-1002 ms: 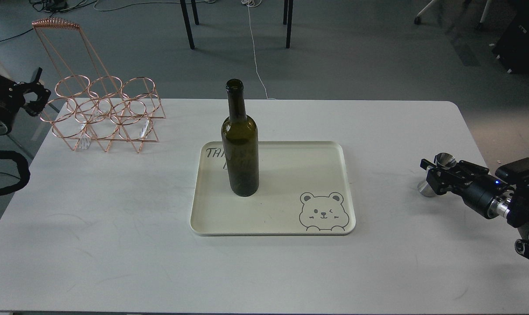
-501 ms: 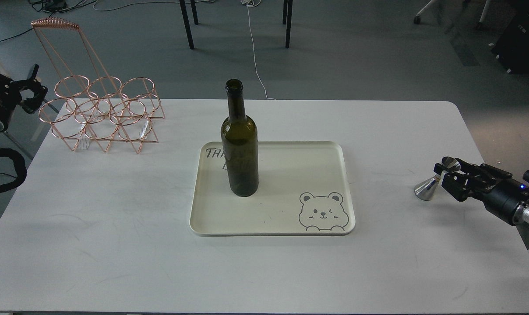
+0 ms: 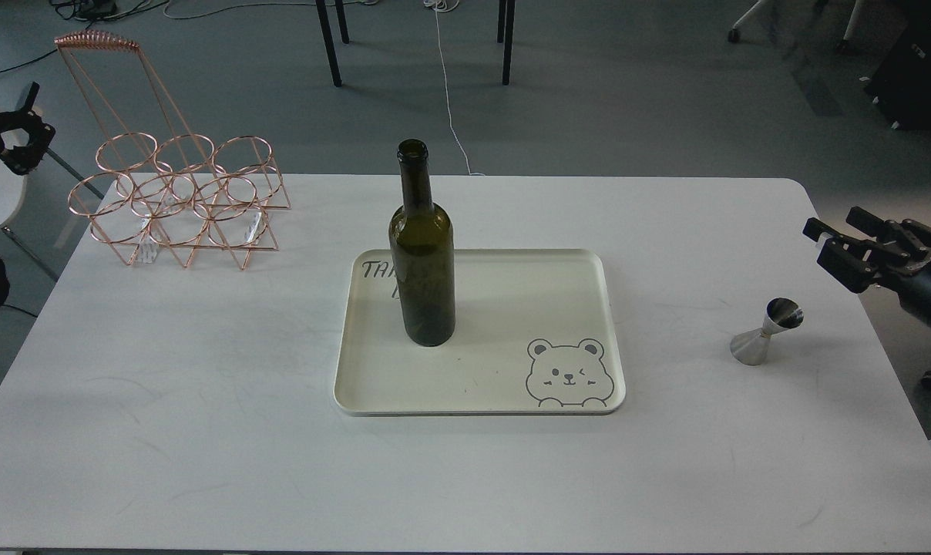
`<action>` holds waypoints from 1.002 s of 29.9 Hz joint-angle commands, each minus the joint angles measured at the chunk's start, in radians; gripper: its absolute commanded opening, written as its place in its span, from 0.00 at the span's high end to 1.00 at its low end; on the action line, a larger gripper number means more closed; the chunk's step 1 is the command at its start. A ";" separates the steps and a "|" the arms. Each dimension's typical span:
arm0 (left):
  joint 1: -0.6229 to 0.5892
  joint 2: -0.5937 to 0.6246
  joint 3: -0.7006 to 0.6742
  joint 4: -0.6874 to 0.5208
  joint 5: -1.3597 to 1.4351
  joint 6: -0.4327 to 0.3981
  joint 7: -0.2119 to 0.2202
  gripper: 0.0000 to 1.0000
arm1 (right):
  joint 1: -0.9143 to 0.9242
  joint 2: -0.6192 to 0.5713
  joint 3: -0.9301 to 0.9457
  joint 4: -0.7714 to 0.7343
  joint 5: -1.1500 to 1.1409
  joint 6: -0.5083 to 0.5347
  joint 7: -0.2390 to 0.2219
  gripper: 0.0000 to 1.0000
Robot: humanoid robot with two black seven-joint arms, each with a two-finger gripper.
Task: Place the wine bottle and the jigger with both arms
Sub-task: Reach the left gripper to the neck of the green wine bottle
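Note:
The wine bottle [image 3: 423, 262], dark olive green, stands upright on the left part of a cream tray [image 3: 512, 385] in the middle of the white table. The jigger [image 3: 766, 333], small and shiny steel, stands alone on the table near the right edge, right of the tray. My right gripper [image 3: 835, 230] is open and empty, above and to the right of the jigger and apart from it. My left gripper [image 3: 22, 127] is open and empty at the far left, beyond the table's left edge and far from the bottle.
A copper wire bottle rack [image 3: 180, 200] with a tall handle stands at the table's back left corner. The tray has a bear drawing [image 3: 567, 374] at its front right. Chair legs [image 3: 331, 46] and cables are on the floor behind the table.
My right gripper has let go of the jigger and drawn back up and to the right; the jigger stays on the table. My left arm has risen a little, still off the table.

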 commanded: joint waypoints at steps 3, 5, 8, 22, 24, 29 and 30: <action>0.006 0.137 0.006 -0.208 0.019 0.006 0.000 0.02 | 0.094 0.027 0.001 -0.012 0.167 0.000 0.000 0.31; 0.006 0.188 0.014 -0.279 0.085 0.004 0.000 0.02 | 0.133 0.043 0.003 -0.021 0.241 0.000 0.000 0.30; -0.003 0.246 0.012 -0.352 0.284 -0.002 0.000 0.02 | 0.183 0.075 0.026 -0.075 0.360 0.025 0.000 0.30; -0.044 0.507 -0.005 -0.822 1.220 0.010 -0.009 0.02 | 0.193 0.332 0.350 -0.438 0.791 0.363 0.000 0.06; -0.046 0.499 -0.005 -0.885 1.352 0.048 -0.008 0.02 | 0.194 0.369 0.377 -0.496 0.857 0.415 0.000 0.06; -0.046 0.411 -0.002 -0.971 1.790 0.121 -0.008 0.02 | 0.194 0.418 0.440 -0.599 0.965 0.521 0.000 0.05; -0.046 0.383 -0.003 -0.971 1.861 0.131 -0.008 0.03 | 0.194 0.418 0.443 -0.607 0.977 0.535 0.000 0.05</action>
